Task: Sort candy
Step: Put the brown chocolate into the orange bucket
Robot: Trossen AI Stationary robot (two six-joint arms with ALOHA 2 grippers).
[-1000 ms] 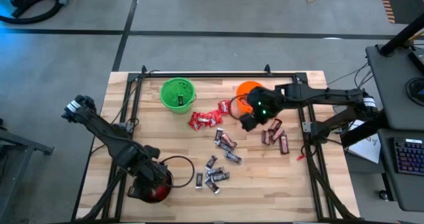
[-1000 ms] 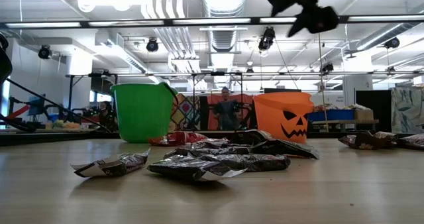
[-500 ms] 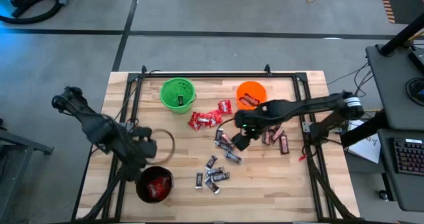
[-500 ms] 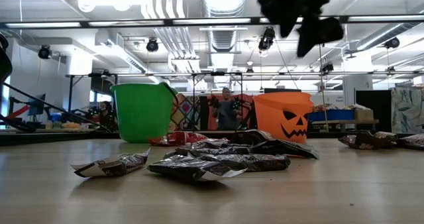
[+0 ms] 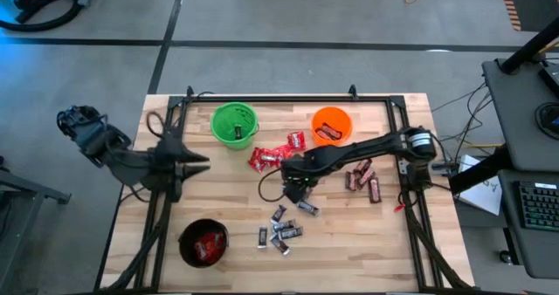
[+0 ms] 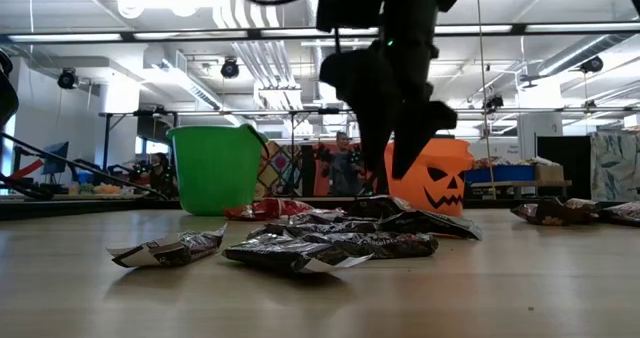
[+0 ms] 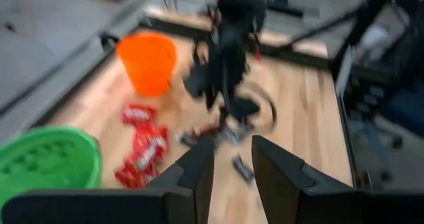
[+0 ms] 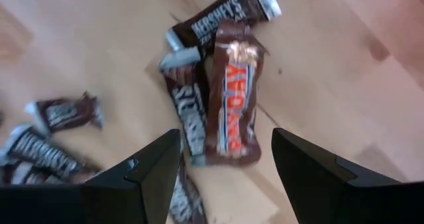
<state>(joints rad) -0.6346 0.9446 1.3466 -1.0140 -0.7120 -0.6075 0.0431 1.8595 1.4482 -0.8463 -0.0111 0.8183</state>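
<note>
Candy lies loose on the wooden table: red packets (image 5: 269,159), dark brown-red bars (image 5: 362,174) and small black-silver bars (image 5: 283,229). My right gripper (image 5: 293,181) hangs open just above the middle pile, fingers pointing down. In its wrist view they stand on either side of a brown bar (image 8: 232,105) without touching it. My left gripper (image 5: 199,164) is raised over the table's left part, pointing toward the table's right. Its fingers (image 7: 233,148) stand a little apart, open, with nothing between them.
A green bucket (image 5: 235,123) and an orange bucket (image 5: 331,125) stand near the far edge. A black bucket (image 5: 203,243) holding red packets stands near the front left. A black frame rail (image 5: 279,97) runs along the table's far edge.
My left gripper has risen from over the black bucket, drawn back toward the table's left and far side, and tipped from pointing down to nearly level. My right gripper has gone from beside the orange bucket toward the near left and sunk down over the middle candy pile.
</note>
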